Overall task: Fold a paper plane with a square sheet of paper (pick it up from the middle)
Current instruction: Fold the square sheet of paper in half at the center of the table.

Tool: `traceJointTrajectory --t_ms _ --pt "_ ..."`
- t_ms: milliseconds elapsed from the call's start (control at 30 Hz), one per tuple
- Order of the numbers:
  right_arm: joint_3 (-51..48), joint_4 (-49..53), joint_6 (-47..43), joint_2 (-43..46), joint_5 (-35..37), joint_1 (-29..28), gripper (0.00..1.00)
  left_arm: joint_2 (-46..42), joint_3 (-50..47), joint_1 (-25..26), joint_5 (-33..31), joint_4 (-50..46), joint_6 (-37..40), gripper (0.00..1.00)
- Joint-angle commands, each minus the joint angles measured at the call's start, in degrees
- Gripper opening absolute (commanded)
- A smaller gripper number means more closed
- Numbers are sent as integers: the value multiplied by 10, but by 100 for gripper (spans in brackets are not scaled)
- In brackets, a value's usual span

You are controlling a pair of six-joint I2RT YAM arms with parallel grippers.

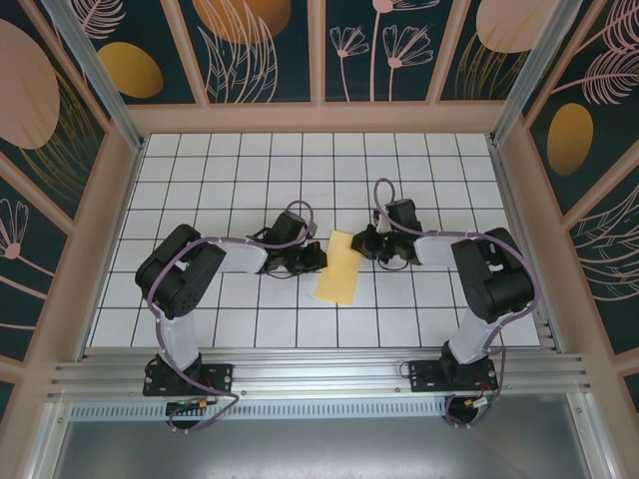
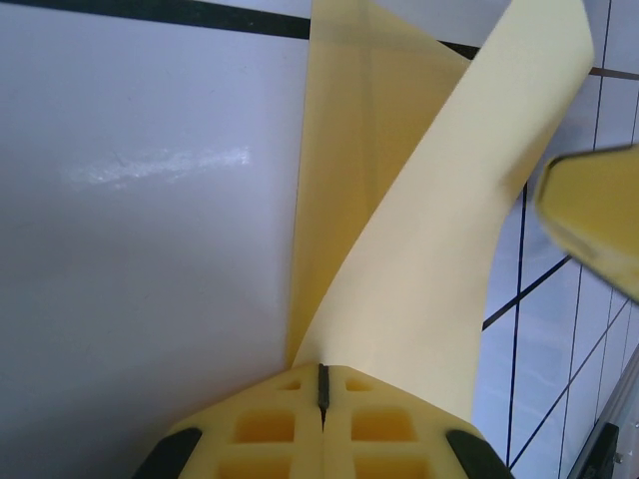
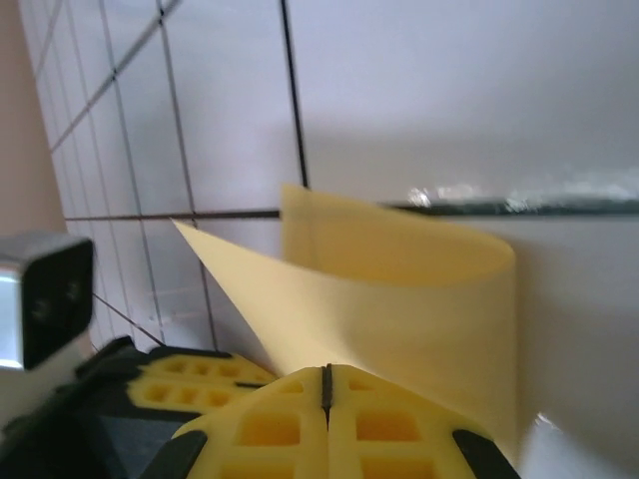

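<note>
White grid-tiled table (image 1: 200, 299) inside a framed enclosure with dark floral panels; both arms reach inward and meet over the centre tiles. Left gripper (image 2: 321, 377): jaws closed together, with the thin pale-yellow square sheet of paper (image 1: 339, 267) emerging from the fingertip line, so it appears clamped on one edge of the sheet. Right gripper (image 3: 326, 377): jaws likewise closed, apparently pinching the opposite edge. The sheet sits between the two grippers at mid-table, partly resting on the tiles and partly lifted. Risks noted: with both edges held, any outward pull by either arm could tear the thin paper or strip it from a shallow pinch. Uneven travel of the two arms could set a crease off the centre line, leaving later folds lopsided. The bowed flap could also buckle and take a stray crease if pressed down before its edges are aligned. Condition of the sheet: from overhead it reads as a narrow, slightly tilted rectangle, suggesting it is doubled over. In the wrist views a broad flap curls up off the table in a smooth arc, with a flatter layer behind it. No pointed nose is evident yet.
</note>
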State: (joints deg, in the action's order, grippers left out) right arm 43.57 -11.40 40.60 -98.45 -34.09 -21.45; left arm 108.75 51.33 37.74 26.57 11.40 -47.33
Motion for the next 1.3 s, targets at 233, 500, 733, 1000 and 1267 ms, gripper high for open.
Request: traceJointTrajectory --t_ms 233,500,733,1000,1267 --pt "-5 0 -18 -47 4 21 0 25 -21 7 -28 -72 11 0" --pt "20 26 -24 -19 -8 25 0 25 -20 8 -27 -74 13 0" --pt "38 24 -28 -32 -29 38 0 25 -20 7 -27 -75 14 0" --pt "33 20 -26 -84 -4 38 0 25 -19 7 -24 -76 15 0" --pt "46 34 -13 -42 -14 39 0 18 -24 6 -28 -79 15 0"
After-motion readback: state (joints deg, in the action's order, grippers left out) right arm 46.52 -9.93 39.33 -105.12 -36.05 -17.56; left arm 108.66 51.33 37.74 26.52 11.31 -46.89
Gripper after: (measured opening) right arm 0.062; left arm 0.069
